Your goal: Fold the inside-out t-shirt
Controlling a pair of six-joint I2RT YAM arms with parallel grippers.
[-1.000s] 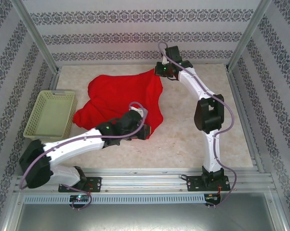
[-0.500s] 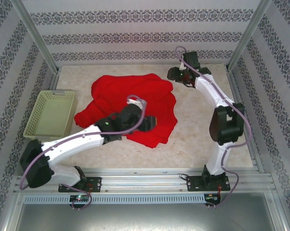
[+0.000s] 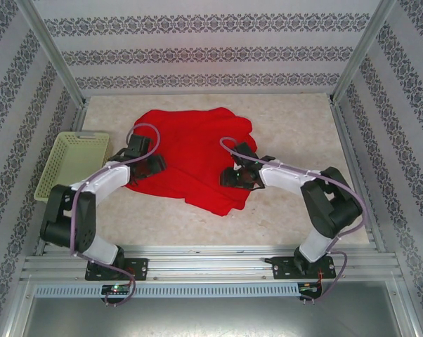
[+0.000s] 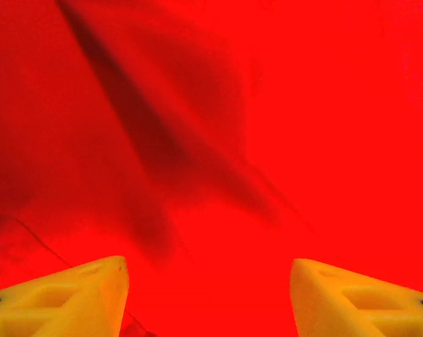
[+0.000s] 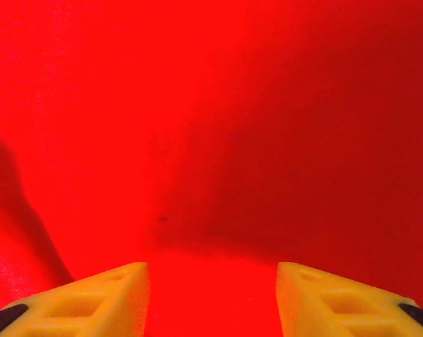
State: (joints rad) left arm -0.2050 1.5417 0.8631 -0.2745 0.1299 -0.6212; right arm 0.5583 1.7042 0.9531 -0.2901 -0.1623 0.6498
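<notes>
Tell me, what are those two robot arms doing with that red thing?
They're meant to fold the red t-shirt, which lies rumpled on the table. The left gripper is at its left side, the right gripper at its right, both open and holding nothing. No neat fold yet.

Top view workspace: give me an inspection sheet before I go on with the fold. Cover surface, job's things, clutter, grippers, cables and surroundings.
Surface: pale marbled table, bare to the right of the shirt.
Job's things: red t-shirt, rumpled in the middle of the table, not yet folded.
Clutter: pale green basket, empty, at the table's left edge.
Grippers: left gripper open over the shirt's left side; right gripper open over its right side; no cloth seen pinched in either.
Cables: a purple cable loops over the left wrist, another over the right.
Surroundings: patterned walls, metal frame posts.
</notes>
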